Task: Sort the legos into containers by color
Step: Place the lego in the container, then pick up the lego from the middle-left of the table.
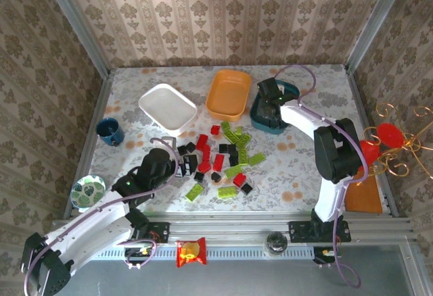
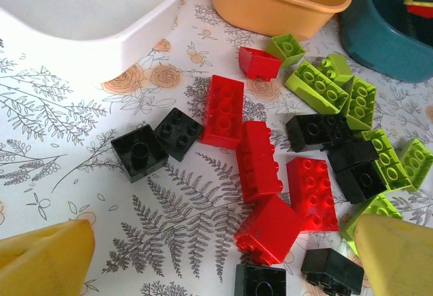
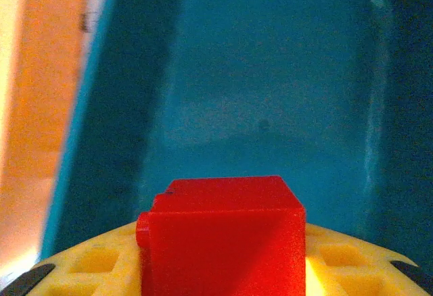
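Red, black and lime green legos lie scattered mid-table. Behind them stand the white tray, the orange tray and the teal tray. My left gripper hovers open at the pile's left edge. Its yellow fingers flank red bricks, black bricks and green bricks, touching none. My right gripper hangs over the teal tray, shut on a red brick above the tray's bare floor.
A dark blue cup and a patterned bowl sit at the left. A red-and-yellow snack packet lies on the front rail. A wire ornament and an orange board stand at the right edge.
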{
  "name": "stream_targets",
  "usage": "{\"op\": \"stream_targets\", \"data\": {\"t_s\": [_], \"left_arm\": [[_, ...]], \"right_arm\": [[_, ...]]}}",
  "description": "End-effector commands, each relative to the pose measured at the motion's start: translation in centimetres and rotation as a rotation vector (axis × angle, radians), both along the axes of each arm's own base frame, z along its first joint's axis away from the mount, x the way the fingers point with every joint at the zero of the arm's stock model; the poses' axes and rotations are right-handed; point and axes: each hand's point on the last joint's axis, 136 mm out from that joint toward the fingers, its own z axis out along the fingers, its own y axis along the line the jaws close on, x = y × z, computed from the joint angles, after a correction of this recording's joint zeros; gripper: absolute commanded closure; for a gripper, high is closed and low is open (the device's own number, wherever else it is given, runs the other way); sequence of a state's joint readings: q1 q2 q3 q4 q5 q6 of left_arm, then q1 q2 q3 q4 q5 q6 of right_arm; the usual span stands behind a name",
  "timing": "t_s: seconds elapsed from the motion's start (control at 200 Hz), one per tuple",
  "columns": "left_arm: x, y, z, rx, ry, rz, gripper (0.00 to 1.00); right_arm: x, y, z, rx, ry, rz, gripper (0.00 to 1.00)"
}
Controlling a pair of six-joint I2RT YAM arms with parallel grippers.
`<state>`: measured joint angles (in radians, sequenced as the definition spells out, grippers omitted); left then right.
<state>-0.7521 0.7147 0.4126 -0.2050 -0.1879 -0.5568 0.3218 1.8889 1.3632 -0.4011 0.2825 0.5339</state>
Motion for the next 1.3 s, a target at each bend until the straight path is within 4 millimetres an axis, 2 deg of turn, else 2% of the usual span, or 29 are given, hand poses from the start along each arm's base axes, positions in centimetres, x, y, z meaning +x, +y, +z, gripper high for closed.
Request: {"op": "stream_targets", "data": {"t_s": [0.0,0.14,0.245,0.38,0.485,0.665,0.69,0.71,0.87,1.03,1.145,1.17,1.18,1.21,1.29], "left_arm": [[0.0,0.6,0.3,0.01,-0.001,0.026,0.0],[0.1,0.6,0.6,0.013,-0.005,0.03,0.0],[0.2,0.8,0.6,0.022,-0.004,0.037,0.0],[0.2,0.8,0.7,0.019,-0.002,0.037,0.0],[0.3,0.7,0.9,0.021,-0.001,0.037,0.0],[0.5,0.8,1.1,0.031,0.0,0.04,0.0],[0.5,0.8,1.1,0.032,0.001,0.041,0.0],[0.6,0.8,1.2,0.032,0.0,0.041,0.0],[0.8,0.8,1.2,0.046,0.005,0.042,0.0],[0.8,1.1,1.3,0.066,0.019,0.047,0.0],[0.4,1.3,0.9,0.072,0.042,0.045,0.01],[0.3,1.3,0.6,0.075,0.054,0.043,0.03],[0.2,1.3,0.5,0.077,0.059,0.043,0.03],[0.0,1.4,0.2,0.084,0.077,0.041,0.05],[-0.6,1.2,-1.2,0.103,0.139,0.018,0.06]], "right_arm": [[0.7,-1.6,0.6,-0.015,0.001,-0.077,0.64],[0.9,-2.4,-0.4,-0.021,0.031,-0.092,0.59],[0.9,-2.4,-0.6,-0.022,0.036,-0.089,0.47],[1.0,-2.5,0.1,-0.012,0.02,-0.088,0.33],[1.0,-2.4,1.2,-0.003,-0.004,-0.081,0.26],[0.3,-1.7,4.0,0.052,-0.071,-0.057,0.2],[0.1,-1.5,4.6,0.06,-0.084,-0.05,0.09],[-0.1,-1.4,4.9,0.066,-0.093,-0.045,0.07],[-2.3,0.7,7.8,0.094,-0.159,0.019,0.05],[-5.9,2.6,9.4,0.097,-0.206,0.085,0.06],[-8.8,4.1,9.3,0.133,-0.214,0.152,0.08],[-9.3,4.6,8.7,0.135,-0.199,0.173,0.09],[-9.7,4.7,9.4,0.144,-0.213,0.182,0.09],[-10.4,5.2,9.4,0.151,-0.212,0.208,0.09],[-12.3,6.1,8.4,0.144,-0.183,0.258,0.1]]}}
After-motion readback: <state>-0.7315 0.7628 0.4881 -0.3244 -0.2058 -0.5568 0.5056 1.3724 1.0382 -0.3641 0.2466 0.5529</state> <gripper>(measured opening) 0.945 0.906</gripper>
